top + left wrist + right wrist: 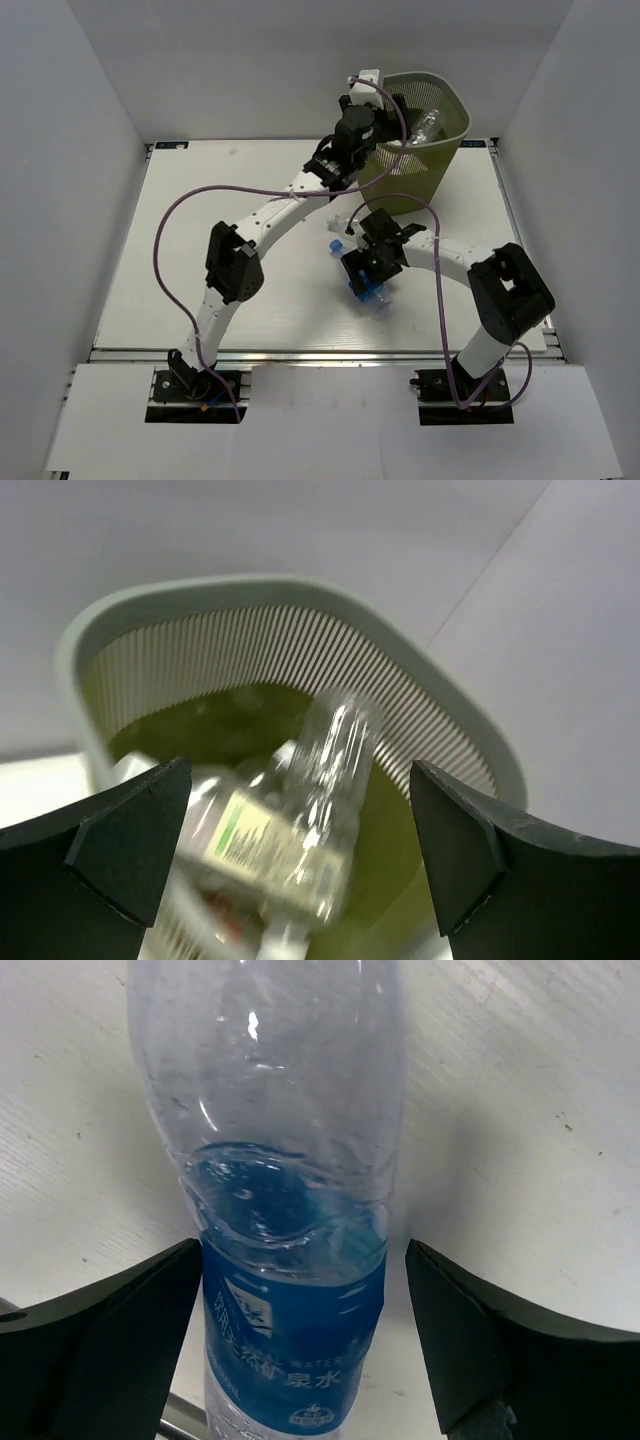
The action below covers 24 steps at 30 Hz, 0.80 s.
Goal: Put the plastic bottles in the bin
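Note:
The olive-green mesh bin (440,160) stands at the back of the table. My left gripper (388,108) hangs over its near rim, open and holding nothing. In the left wrist view my left gripper (300,780) looks down into the bin (300,590), where a clear bottle (300,820) with a pale label shows blurred between the fingers without touching them. It also shows in the top view (426,125). My right gripper (367,272) is low on the table, open around a blue-labelled bottle (290,1260) lying there. Its blue cap (337,246) points away from the gripper.
The white table (200,250) has raised white walls on the left, back and right. The left arm (270,220) stretches diagonally across the middle towards the bin. Purple cables loop over both arms.

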Each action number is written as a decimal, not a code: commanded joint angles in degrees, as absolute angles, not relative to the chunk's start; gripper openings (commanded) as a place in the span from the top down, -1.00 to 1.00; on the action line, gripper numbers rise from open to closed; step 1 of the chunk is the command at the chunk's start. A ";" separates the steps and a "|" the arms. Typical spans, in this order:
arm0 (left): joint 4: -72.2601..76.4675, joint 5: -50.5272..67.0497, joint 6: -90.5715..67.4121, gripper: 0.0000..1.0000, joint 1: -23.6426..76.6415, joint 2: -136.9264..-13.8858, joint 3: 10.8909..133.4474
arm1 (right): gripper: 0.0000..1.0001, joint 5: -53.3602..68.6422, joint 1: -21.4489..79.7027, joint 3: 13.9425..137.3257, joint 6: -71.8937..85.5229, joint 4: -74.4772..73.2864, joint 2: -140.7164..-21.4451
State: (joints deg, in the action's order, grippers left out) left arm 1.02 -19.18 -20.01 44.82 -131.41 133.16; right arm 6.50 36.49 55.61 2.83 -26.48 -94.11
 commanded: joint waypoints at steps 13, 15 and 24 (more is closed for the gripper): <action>-26.17 -30.93 -42.84 -0.99 43.34 -76.65 69.80 | 1.00 26.81 37.18 56.41 -14.67 -27.69 -77.63; -29.95 -32.43 -47.79 -0.99 43.33 -74.72 66.28 | 1.00 21.21 36.91 58.26 -16.08 -27.60 -73.32; -31.12 -27.97 -73.55 -0.99 42.28 -71.35 57.39 | 1.00 -8.66 33.57 73.47 -17.13 -10.32 -68.46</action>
